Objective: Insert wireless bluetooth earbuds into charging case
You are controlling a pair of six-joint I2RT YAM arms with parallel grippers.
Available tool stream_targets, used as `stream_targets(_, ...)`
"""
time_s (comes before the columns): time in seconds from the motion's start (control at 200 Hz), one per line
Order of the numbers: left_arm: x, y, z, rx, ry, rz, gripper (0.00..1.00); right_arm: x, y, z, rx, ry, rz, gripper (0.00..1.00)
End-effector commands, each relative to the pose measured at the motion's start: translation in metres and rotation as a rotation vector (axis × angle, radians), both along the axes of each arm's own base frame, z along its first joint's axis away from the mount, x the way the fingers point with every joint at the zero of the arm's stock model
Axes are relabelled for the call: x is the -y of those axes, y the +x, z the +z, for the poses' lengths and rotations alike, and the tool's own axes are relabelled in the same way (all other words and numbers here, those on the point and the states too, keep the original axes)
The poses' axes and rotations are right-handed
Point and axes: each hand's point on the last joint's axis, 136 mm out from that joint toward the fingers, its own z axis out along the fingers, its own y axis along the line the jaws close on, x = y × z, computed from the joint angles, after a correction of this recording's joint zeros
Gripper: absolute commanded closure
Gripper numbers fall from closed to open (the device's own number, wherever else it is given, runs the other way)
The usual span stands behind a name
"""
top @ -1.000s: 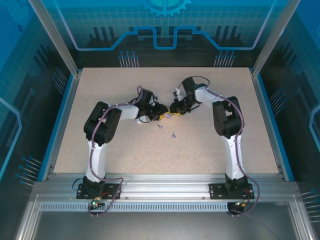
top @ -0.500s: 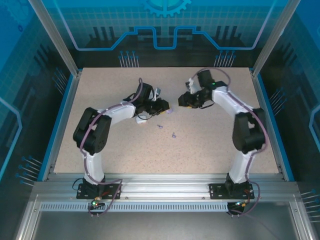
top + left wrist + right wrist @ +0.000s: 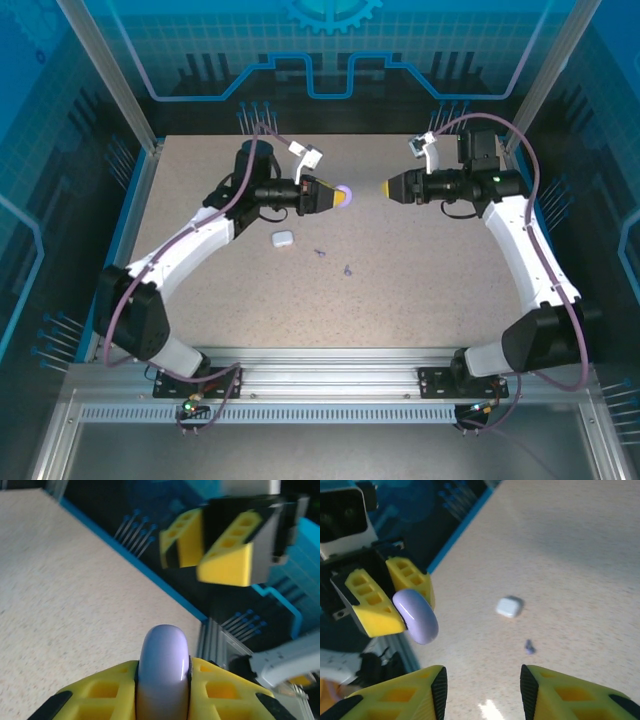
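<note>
Above the far middle of the table (image 3: 450,300), I have both arms raised with their tips facing each other. The left gripper (image 3: 339,197) is clamped on the purple disc (image 3: 347,192). The disc lies level between the yellow pads, with its rounded rim jutting out toward the other arm. I read that hold as an offer, since the free rim is what an opposing tool could close on.

The right gripper (image 3: 388,187) faces it across a small gap. Its jaws are parted with nothing between them, and it touches nothing. From its wrist view the disc sits just off to the side of its fingers rather than between them, so I judge it is not yet lined up for a take.

The task's own things lie down on the table, nearer to me than either tool. The charging case (image 3: 282,239) rests flat by itself below the left gripper, and I cannot tell whether its lid is open. An earbud (image 3: 320,253) lies loose a little to the right of the case. Another earbud (image 3: 347,270) lies further right and nearer, apart from the first.

Neither earbud is in the case, so I judge the insertion itself has not begun. One tool must first be free of the disc and brought down low.
</note>
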Motion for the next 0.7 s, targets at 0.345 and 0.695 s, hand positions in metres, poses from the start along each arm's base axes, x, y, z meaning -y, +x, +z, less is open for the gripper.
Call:
stream_targets(0.345,0.006,-0.074,0.062,0.211,-0.064,-0.264,0.88,-0.052,-0.095,0.047,0.123,0.108,0.394,0.43)
stream_targets(0.695,0.008,-0.085,0.072,0.226,-0.086,-0.292,0.88,-0.079,-0.095,0.042,0.128,0.066,0.450,0.45)
